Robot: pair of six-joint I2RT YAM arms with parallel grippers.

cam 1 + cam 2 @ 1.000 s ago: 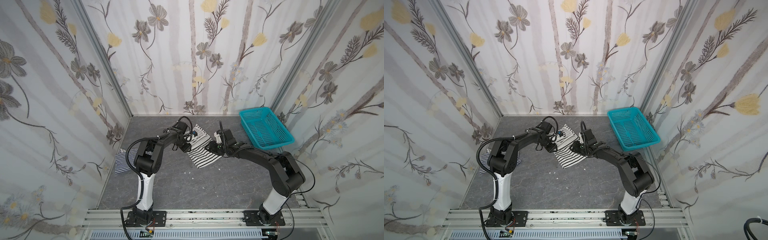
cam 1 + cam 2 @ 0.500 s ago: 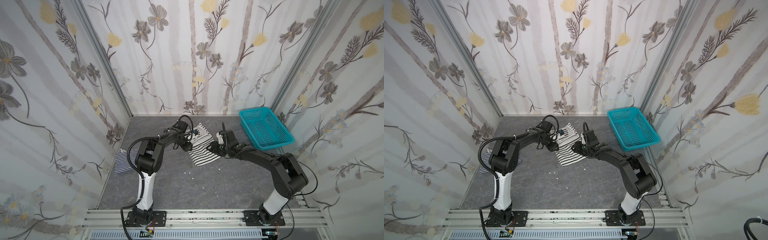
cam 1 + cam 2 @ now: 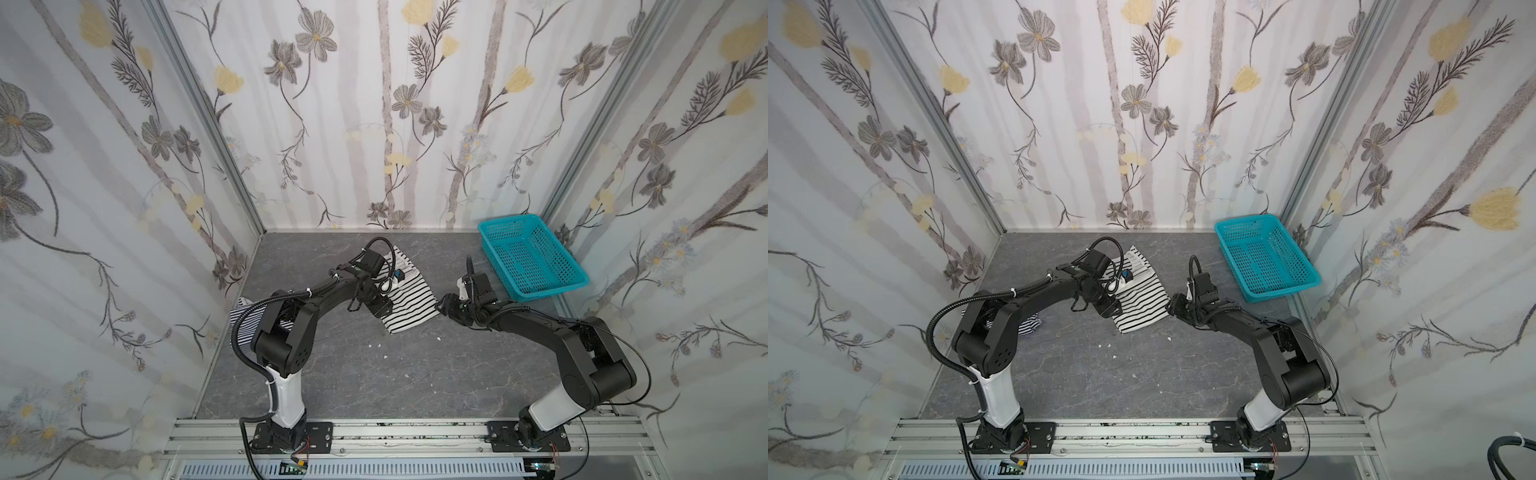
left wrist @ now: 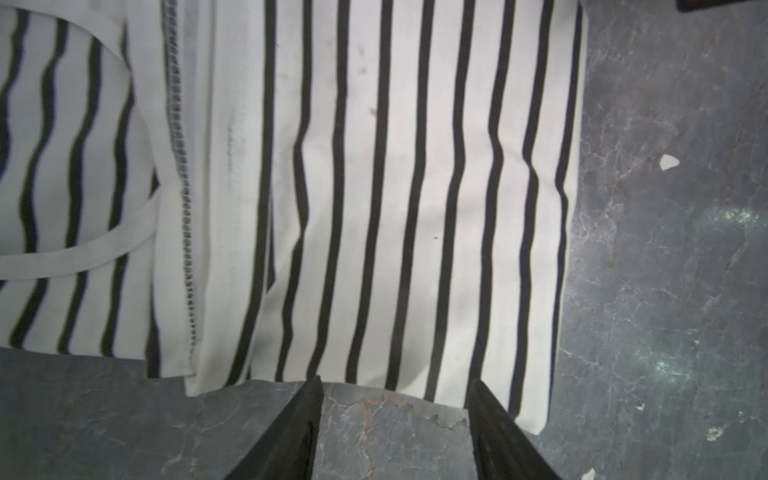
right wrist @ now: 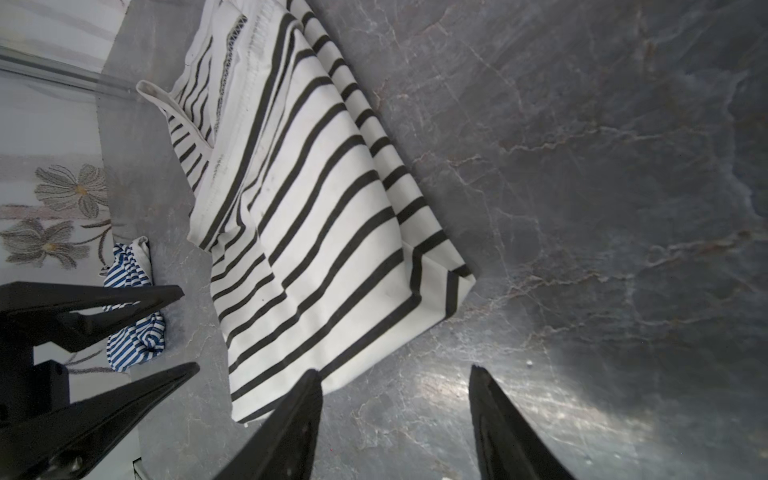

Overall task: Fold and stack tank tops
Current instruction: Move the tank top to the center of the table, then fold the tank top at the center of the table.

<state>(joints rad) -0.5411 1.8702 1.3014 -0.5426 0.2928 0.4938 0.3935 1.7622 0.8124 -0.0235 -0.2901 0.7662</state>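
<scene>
Stripes mark both tank tops. The white black-striped top [image 3: 409,299] lies folded into a flat packet on the grey marbled table [image 3: 374,374], toward the far middle in both top views [image 3: 1142,303]. Its strap and stitched hem sit at the far end of the packet.

The left gripper [image 3: 383,309] is low at the packet's left edge. In the left wrist view its jaws stand parted [image 4: 395,386] with only bare table between them. The fingertips stop just short of the cloth [image 4: 415,208], and nothing is held.

The right gripper [image 3: 442,305] is low at the packet's right corner. Its jaws are likewise spread [image 5: 395,374] over bare table and grip nothing. One fingertip [image 5: 309,380] overlaps the cloth's edge [image 5: 324,232] in that view; whether it touches cannot be told.

The navy-and-white top [image 3: 245,320] lies crumpled at the table's left edge by the wall. It is partly hidden behind the left arm and well apart from the folded one. The right wrist view shows it bunched [image 5: 133,332] beyond the left gripper's fingers.

A teal basket [image 3: 550,291] stands in the far right corner.
</scene>
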